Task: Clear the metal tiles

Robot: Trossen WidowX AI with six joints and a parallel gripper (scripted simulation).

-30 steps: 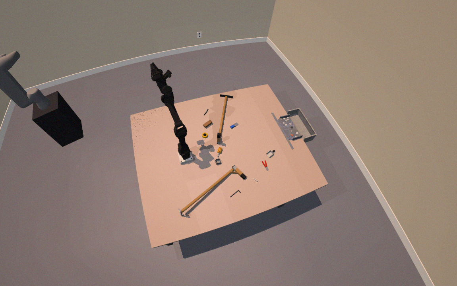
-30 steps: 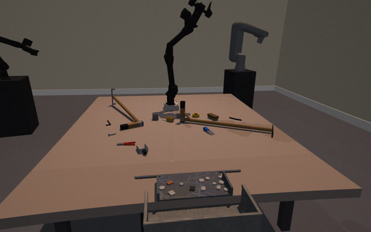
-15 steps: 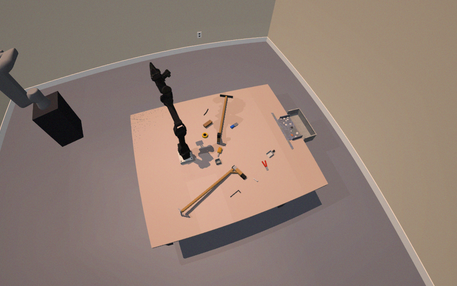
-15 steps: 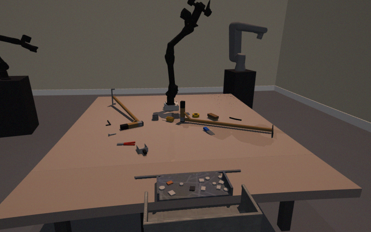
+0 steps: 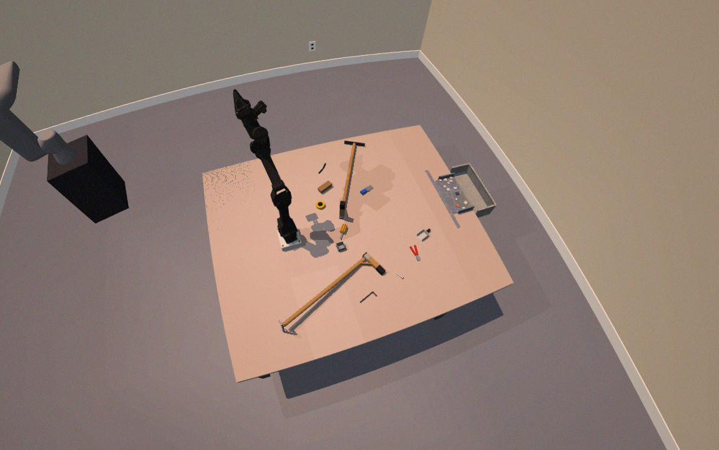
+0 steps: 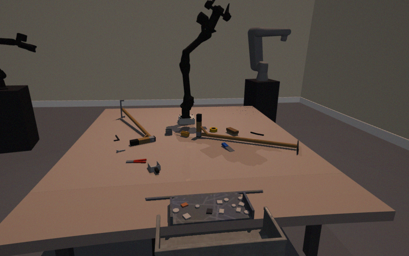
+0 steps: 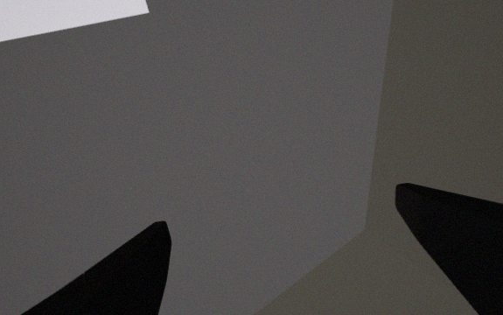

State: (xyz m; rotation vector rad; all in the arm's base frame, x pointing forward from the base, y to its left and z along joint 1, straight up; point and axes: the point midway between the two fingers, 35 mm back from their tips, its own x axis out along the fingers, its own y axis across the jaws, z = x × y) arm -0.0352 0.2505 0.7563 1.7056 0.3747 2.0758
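Observation:
My gripper (image 5: 234, 91) (image 6: 221, 2) (image 7: 282, 213) is open and empty, raised high above the table and pointing upward. A long wooden-handled tool with a wide dark crosswise blade, which looks like the scraper (image 5: 349, 173) (image 6: 250, 140), lies on the table, its black-topped grip standing up near my base. A second long-handled tool (image 5: 322, 294) (image 6: 134, 121) has a thin metal frame-like head. Several small tiles, mostly pale, one orange (image 5: 457, 205) (image 6: 184, 204) and one dark (image 6: 209, 211), lie on the steel plate (image 6: 206, 198). The catch box (image 5: 482, 185) (image 6: 222, 248) beyond it shows no tiles.
A thin bar (image 6: 156, 198) crosses the plate's near end, and low walls flank it. A blue-handled knife (image 5: 364, 191) (image 6: 224, 144), brown block (image 5: 324, 187) (image 6: 232, 131), red-handled pliers (image 5: 412, 250) (image 6: 139, 161) and small metal bracket (image 5: 422, 235) lie about the table. Other arms stand on pedestals beyond the table.

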